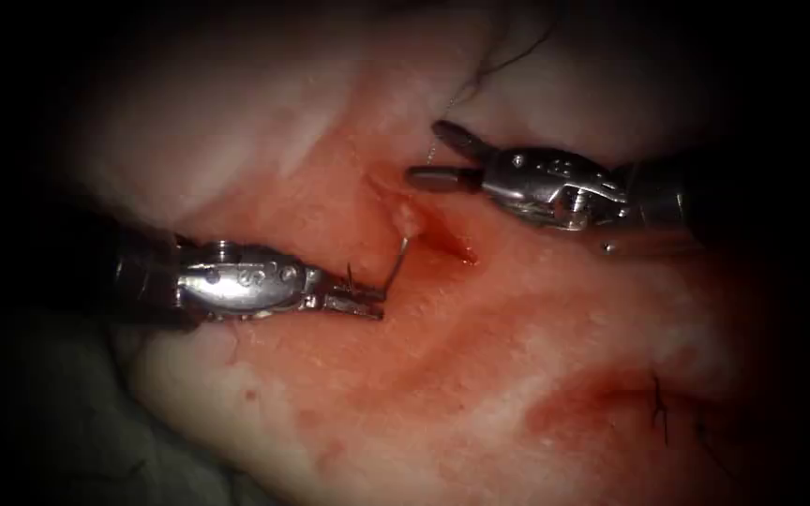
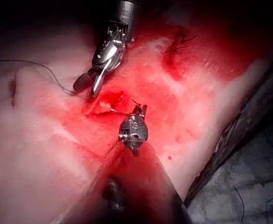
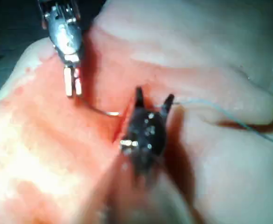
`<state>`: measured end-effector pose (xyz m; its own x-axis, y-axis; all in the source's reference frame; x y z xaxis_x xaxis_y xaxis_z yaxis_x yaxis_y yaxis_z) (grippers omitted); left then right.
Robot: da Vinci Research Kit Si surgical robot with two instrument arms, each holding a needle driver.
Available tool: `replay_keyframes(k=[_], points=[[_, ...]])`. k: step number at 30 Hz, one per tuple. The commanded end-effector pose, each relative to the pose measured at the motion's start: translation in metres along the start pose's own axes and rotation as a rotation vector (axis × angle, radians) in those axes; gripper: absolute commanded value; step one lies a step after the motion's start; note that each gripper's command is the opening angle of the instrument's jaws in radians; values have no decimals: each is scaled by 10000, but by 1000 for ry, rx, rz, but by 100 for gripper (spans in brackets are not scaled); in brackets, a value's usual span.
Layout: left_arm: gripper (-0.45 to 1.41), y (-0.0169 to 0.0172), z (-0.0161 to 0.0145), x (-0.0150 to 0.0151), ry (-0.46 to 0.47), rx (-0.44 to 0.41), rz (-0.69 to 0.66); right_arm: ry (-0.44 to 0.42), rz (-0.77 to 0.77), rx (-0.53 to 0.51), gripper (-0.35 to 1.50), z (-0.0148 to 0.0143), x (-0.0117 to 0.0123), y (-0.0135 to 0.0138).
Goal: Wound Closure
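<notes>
Both tools differ: left tool [image 1: 367, 302] clamps the needle [image 1: 397, 262], apparently angled up-right into the cut [image 1: 424, 220]; right tool [image 1: 438, 159] gapes empty.

Both tools look like shiny polished metal, left tool [image 1: 367, 302] and right tool [image 1: 442, 159]; the needle [image 1: 397, 265] at the left's jaw tips is thin bright steel, and the tissue [image 1: 536, 356] is wet and glossy.

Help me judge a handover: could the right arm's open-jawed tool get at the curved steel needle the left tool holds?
Probably yes. The right tool hangs open beside the cut, holding nothing; the needle rises uncovered from the left tool into the tissue.
</notes>
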<state>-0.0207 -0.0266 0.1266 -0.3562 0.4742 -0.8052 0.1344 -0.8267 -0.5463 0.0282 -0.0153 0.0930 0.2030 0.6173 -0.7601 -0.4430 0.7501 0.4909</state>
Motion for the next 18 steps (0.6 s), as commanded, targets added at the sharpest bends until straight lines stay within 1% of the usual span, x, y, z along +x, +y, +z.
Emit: replay_keyframes(k=[1, 2, 4, 6, 10, 13, 15, 18], points=[[-45, 7, 6, -1, -13, -14, -6, -1, 0, 11, 63, 6, -5, -5], [-45, 15, 2, 9, -26, -25, -12, -1, -6, 25, 61, 5, -6, -5], [-45, 22, -3, 18, -31, -29, -17, -2, -3, 75, 59, 3, -6, -7], [-45, 27, -9, 28, -39, -28, -25, -4, 10, 100, 58, 2, -6, -8], [-45, 33, -21, 43, -54, -9, -31, -10, 49, 149, 58, 0, -4, -13], [-45, 34, -28, 49, -72, 18, -7, -16, 64, 171, 64, -4, -1, -21], [-45, 27, -34, 56, -90, 87, 69, -17, 81, 185, 66, -7, 6, -28], [-45, 18, -40, 62, -112, 155, 135, -18, 91, 189, 68, -10, 16, -33]])
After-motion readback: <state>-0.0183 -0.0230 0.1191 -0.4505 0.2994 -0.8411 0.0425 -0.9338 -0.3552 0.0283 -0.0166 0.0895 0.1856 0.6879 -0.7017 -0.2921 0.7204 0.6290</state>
